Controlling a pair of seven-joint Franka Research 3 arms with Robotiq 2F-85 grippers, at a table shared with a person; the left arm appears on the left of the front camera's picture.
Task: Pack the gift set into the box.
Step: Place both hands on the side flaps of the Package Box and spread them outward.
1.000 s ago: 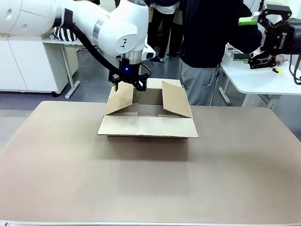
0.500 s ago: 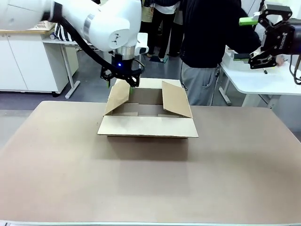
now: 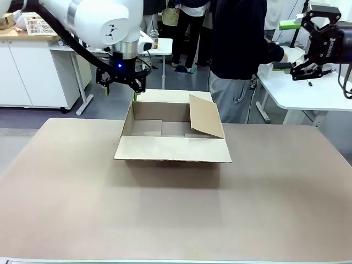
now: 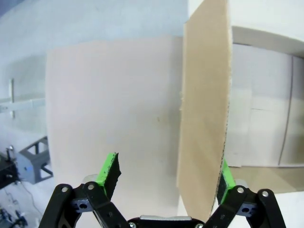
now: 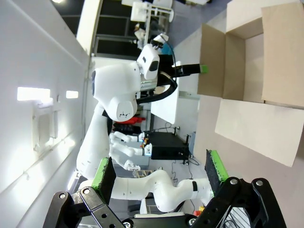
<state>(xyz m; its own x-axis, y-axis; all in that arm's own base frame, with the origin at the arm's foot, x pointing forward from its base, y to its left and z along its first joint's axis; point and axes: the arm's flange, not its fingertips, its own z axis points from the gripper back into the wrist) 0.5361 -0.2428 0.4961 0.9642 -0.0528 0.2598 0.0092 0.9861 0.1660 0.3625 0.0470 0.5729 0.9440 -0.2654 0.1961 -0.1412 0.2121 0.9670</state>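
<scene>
squarely on the brown bench (image 3: 176, 214) sits the box (image 3: 173, 144), a little beyond the middle and open at the top. its near flap (image 3: 173, 149) lies folded out flat toward the camera, its left flap (image 3: 128, 118) stands nearly upright, and its right flap (image 3: 206, 116) leans inward over the opening. inside, bare cardboard floor shows between the walls; the part under the leaning flap is hidden.

the left pincer (image 3: 122, 92) hangs over the box's far left corner, spread wide and holding nothing. in its wrist view the upright flap's edge runs between the green pads, close to one of them; whether it touches that pad cannot be told.

the right pincer (image 3: 286, 45) is raised high at the right, well apart from the box, also wide and empty. white lettering on its black body is too small to read surely. its wrist view looks nearly level across the room, with the box only at the right side.

behind the box a person (image 3: 239, 49) in a dark top and grey trousers stands at the far edge, one hand reaching to a white side bench (image 3: 300, 96). white cabinets (image 3: 33, 77) stand at the left.
</scene>
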